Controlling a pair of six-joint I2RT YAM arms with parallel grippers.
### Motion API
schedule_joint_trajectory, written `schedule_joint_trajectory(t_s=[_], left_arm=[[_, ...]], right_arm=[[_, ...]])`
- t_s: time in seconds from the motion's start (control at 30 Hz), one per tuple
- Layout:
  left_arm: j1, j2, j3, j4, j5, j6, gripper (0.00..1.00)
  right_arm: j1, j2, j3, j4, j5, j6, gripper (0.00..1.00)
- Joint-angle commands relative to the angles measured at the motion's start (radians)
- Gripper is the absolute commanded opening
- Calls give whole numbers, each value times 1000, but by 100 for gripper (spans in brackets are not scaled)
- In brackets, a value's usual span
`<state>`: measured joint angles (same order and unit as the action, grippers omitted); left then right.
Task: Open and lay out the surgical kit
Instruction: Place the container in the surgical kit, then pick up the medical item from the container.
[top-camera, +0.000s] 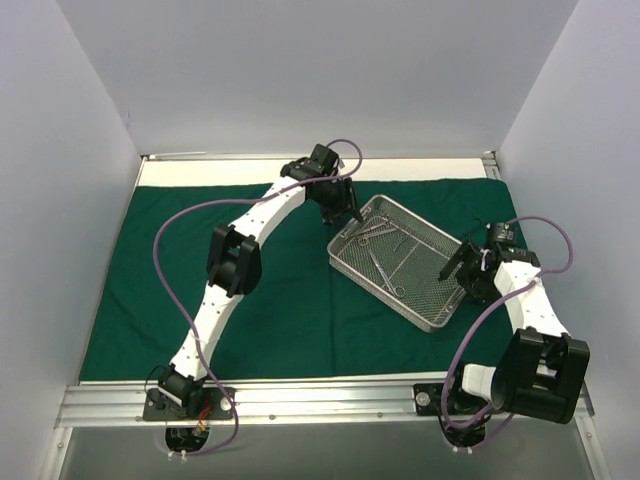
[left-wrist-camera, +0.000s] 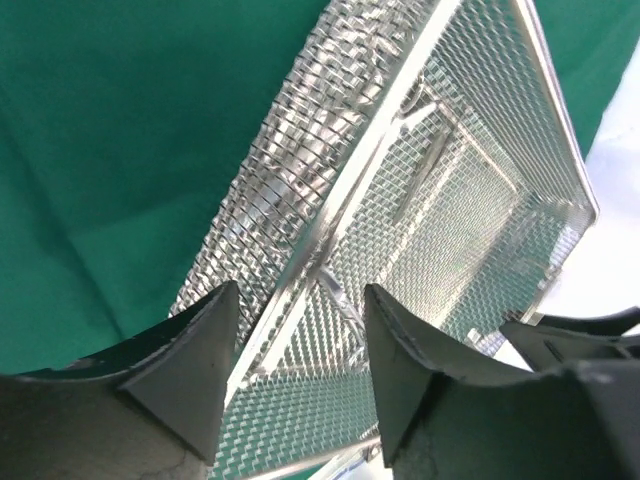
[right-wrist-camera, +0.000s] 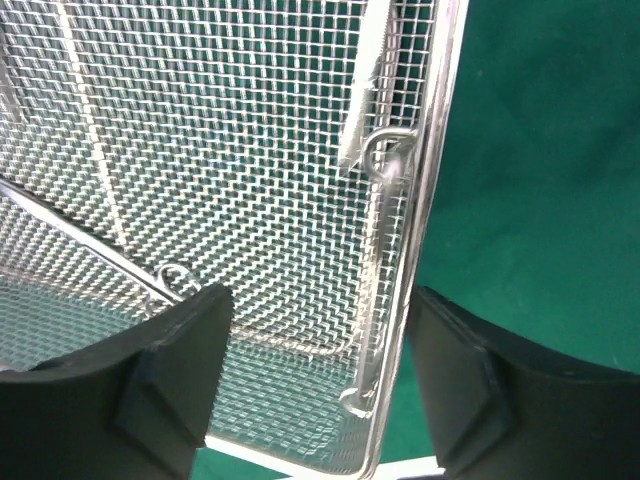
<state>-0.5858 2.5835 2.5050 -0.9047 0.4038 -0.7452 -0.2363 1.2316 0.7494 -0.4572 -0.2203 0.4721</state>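
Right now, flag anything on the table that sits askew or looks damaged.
The wire-mesh tray sits skewed, its sides diagonal to the straight edges of the green drape. The instruments lie loose inside it, at different angles. Nothing looks spilled or damaged.

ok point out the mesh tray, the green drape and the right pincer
mesh tray (top-camera: 425, 288), top view, bare mesh floor
green drape (top-camera: 150, 280), top view, bare cloth on its left side
right pincer (right-wrist-camera: 315, 300), right wrist view, midway between its fingertips

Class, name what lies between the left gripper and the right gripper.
In the top external view, the rectangular silver wire-mesh tray, holding slim steel instruments.
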Motion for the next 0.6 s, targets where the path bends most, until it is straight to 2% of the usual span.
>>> schedule_joint_trajectory(t_s=[0.0,0.03,0.13,0.2,0.3,0.37,0.4,0.47,0.5,0.53,0.57], left_arm=[[-6,-160,-21,70,106,-13,62],[-5,-170,-26,67,104,-5,63],[-3,-210,-17,9,58,44,64],[-2,-256,-14,-64,11,95,64],[9,-333,-27,-187,-153,148,64],[21,-387,-69,-220,-268,165,64],[36,-448,-102,-226,-296,181,64],[55,-511,-222,-227,-368,187,64],[64,-573,-265,-212,-378,188,64],[87,-606,-363,-198,-376,191,64],[99,-637,-412,-182,-372,196,64]], right_arm=[[6,-21,97,-72,-22,23,72],[5,-15,119,-96,-5,22,78],[20,11,243,-136,27,17,82],[75,49,371,-152,70,-1,83],[165,110,541,-170,131,-23,81],[247,158,603,-167,113,-62,78],[274,213,631,-175,92,-82,71],[317,261,669,-170,61,-124,64],[325,303,671,-155,-3,-144,59],[334,327,671,-129,-29,-161,48],[356,351,676,-124,-48,-194,42]])
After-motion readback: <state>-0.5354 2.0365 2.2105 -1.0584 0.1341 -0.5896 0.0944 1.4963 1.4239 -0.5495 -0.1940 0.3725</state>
